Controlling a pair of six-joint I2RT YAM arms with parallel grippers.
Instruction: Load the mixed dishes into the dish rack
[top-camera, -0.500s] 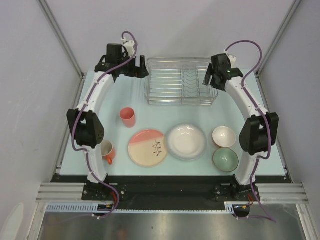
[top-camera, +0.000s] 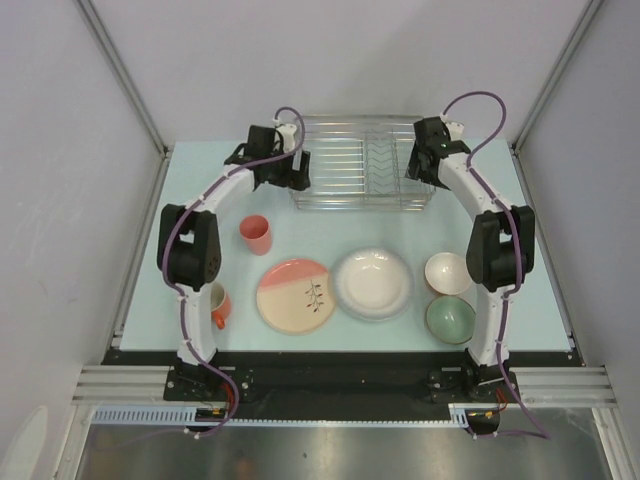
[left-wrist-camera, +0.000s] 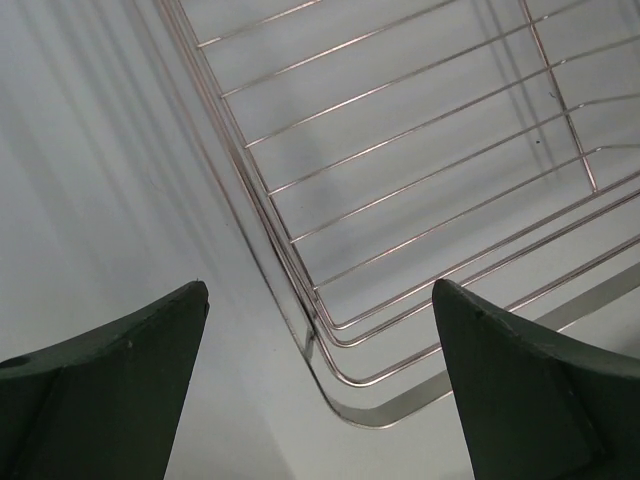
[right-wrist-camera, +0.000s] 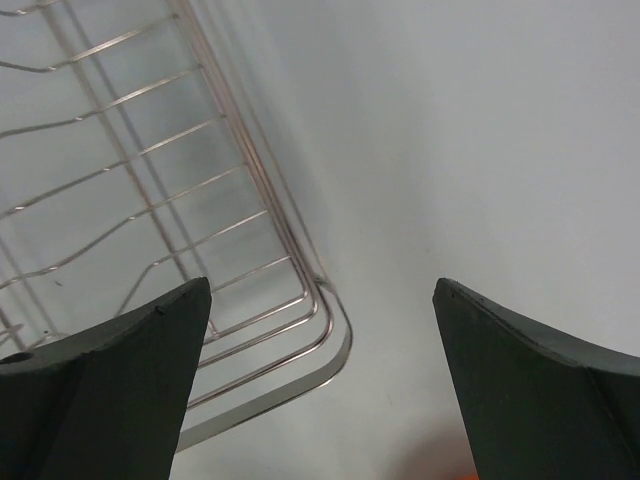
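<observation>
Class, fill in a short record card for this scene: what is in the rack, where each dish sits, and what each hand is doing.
Rack: dish rack at the far side of the table, no dishes in it
Near row, left to right: orange mug, pink-and-cream plate, white plate, green bowl
Farther back: salmon-pink tumbler; cream bowl, just behind the green bowl
Left hand: open, holding nothing, at the rack's left end
Right hand: open, holding nothing, at the rack's right end
</observation>
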